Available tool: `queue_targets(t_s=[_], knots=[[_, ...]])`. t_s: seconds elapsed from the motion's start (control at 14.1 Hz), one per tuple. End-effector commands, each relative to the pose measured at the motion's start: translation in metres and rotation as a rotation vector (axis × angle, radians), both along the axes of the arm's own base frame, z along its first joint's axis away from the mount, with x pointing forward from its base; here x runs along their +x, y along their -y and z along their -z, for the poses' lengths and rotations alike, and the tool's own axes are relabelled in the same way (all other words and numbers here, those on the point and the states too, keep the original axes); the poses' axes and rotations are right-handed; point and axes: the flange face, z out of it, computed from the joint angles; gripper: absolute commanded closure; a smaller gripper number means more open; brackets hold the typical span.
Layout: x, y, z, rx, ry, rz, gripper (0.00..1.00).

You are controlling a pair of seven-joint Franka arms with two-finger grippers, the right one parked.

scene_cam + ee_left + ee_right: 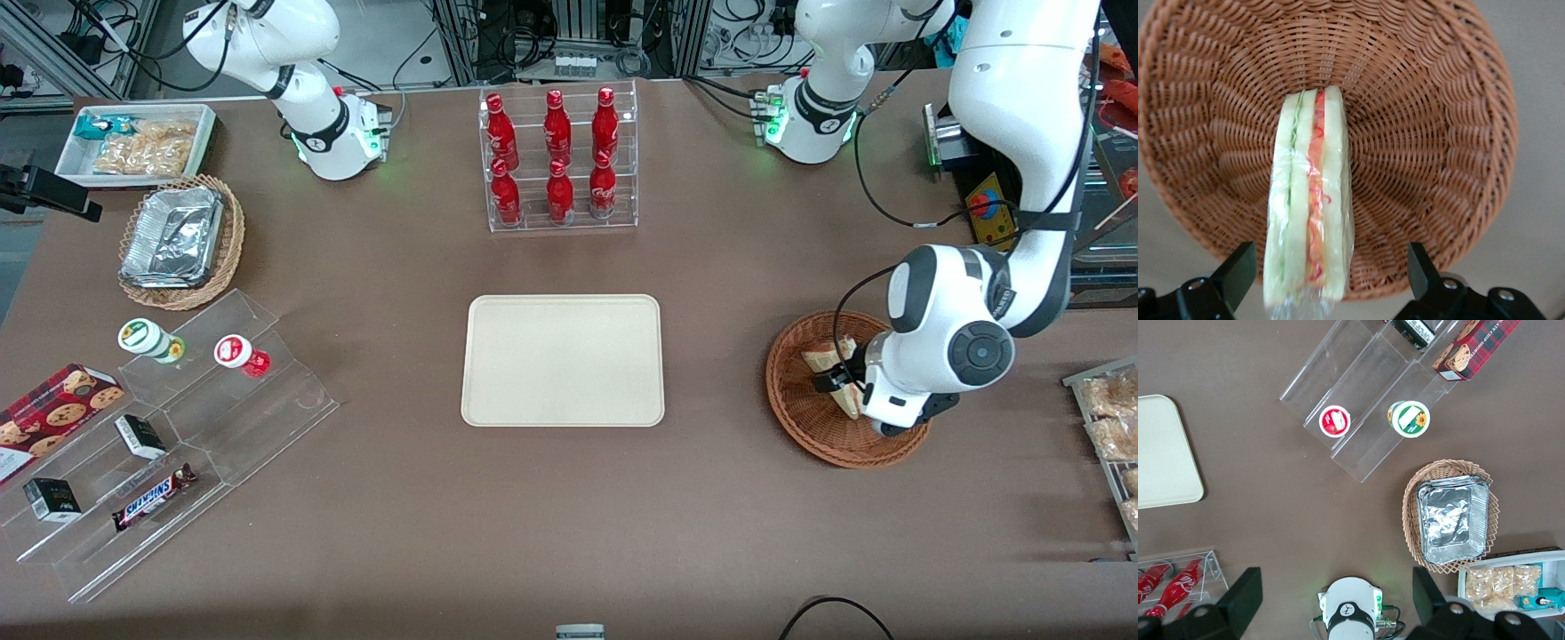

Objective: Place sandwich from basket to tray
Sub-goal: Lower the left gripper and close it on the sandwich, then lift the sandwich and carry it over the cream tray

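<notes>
- Sandwich [1310, 200] is seen standing on edge inside the basket [1425, 133], its red and green filling turned toward the wrist camera.
- Gripper [1328, 277] is held directly above the sandwich with its fingers [1238, 270] spread wide, one to each side of the wedge (neither is seen touching the wrap).
- From the front, the gripper [840, 382] is above the basket [791, 391], and the sandwich [831, 356] is partly covered by the arm's wrist.
- Tray [563, 360] is set flat at the middle of the table [569, 516], well apart from the basket, with nothing resting on it.
- Rack of red bottles [557, 156] is placed farther from the front camera than the tray.
- Basket is placed toward the working arm's end of the table.
</notes>
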Motion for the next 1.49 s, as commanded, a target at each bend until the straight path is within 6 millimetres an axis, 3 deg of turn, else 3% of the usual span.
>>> queue_targets(t_s=[0.0, 0.21, 0.57, 0.71, 0.92, 0.99, 1.13, 1.35, 1.42], knots=[[-0.008, -0.009, 0.012, 0.015, 0.018, -0.023, 0.0], [-0.011, -0.02, 0.02, 0.023, 0.011, -0.04, 0.0], [-0.012, -0.019, 0.041, 0.025, 0.022, -0.093, 0.02], [-0.011, -0.014, 0.046, 0.029, 0.033, -0.122, 0.19], [-0.011, -0.014, 0.047, 0.029, 0.034, -0.119, 0.67], [-0.011, -0.014, 0.045, 0.029, 0.038, -0.117, 0.78], [-0.009, -0.014, 0.036, 0.028, 0.046, -0.097, 0.8], [0.006, -0.004, -0.012, 0.024, 0.082, -0.065, 0.81], [0.011, 0.021, -0.032, 0.01, 0.102, -0.028, 0.8]])
